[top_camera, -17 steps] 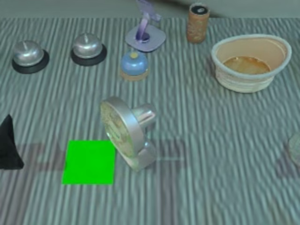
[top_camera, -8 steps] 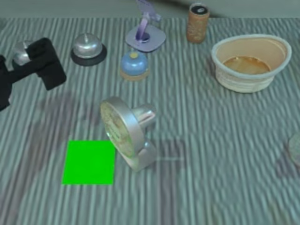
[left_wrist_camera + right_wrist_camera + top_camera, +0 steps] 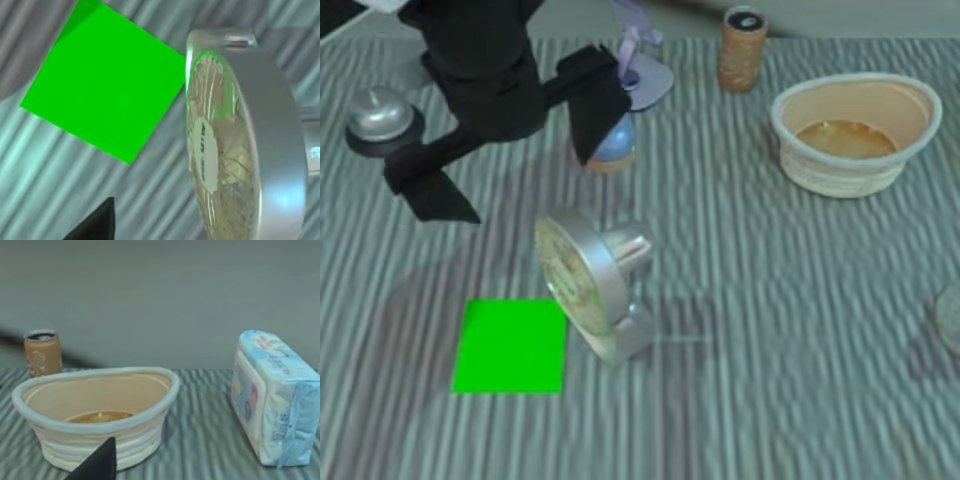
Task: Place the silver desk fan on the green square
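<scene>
Counter (image 3: 800,300): grey-green cloth with fine ribbing, running up to a plain grey wall at the far edge.

The silver desk fan (image 3: 588,283) stands upright near the counter's middle, its foot just beside the right edge of the green square (image 3: 510,346); in the left wrist view the fan's ring (image 3: 240,145) sits next to the square's corner (image 3: 105,85), and we cannot tell whether they touch.

Our left gripper (image 3: 505,150) hangs above the counter's far left, fingers spread wide and holding nothing.

The left arm covers part of the blue bell (image 3: 615,145) and part of the purple stand (image 3: 638,75). One silver bell (image 3: 378,115) shows clear at far left.

Basket (image 3: 850,130) and brown can (image 3: 742,48) sit at far right. The right wrist view adds a tissue pack (image 3: 272,395); of our right gripper, only one dark fingertip (image 3: 100,462) shows, so its opening cannot be told.
</scene>
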Available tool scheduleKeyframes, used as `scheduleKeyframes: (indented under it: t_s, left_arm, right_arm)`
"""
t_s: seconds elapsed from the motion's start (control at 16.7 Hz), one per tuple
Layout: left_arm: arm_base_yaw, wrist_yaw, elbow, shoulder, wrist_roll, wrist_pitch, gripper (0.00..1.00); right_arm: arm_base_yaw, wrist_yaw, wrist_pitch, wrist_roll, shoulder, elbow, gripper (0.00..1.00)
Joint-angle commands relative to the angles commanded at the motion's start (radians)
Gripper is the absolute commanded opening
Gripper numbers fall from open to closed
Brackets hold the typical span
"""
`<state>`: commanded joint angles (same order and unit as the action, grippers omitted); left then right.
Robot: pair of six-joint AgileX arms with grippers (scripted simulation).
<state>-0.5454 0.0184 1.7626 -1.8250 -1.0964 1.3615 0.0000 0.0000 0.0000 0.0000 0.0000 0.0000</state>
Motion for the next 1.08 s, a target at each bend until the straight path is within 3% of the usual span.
scheduleKeyframes:
  t_s: [0.24, 0.54, 1.08]
  left_arm:
    - [-0.055, 0.000, 0.180, -0.181, -0.109, 0.133, 1.00]
    - [-0.065, 0.000, 0.208, -0.209, -0.127, 0.154, 1.00]
    - [-0.060, 0.000, 0.007, -0.192, -0.122, -0.030, 1.00]
  right_arm:
    - [0.000, 0.000, 0.000, 0.000, 0.000, 0.000, 1.00]
    - [0.000, 0.000, 0.000, 0.000, 0.000, 0.000, 1.00]
    - [0.000, 0.000, 0.000, 0.000, 0.000, 0.000, 1.00]
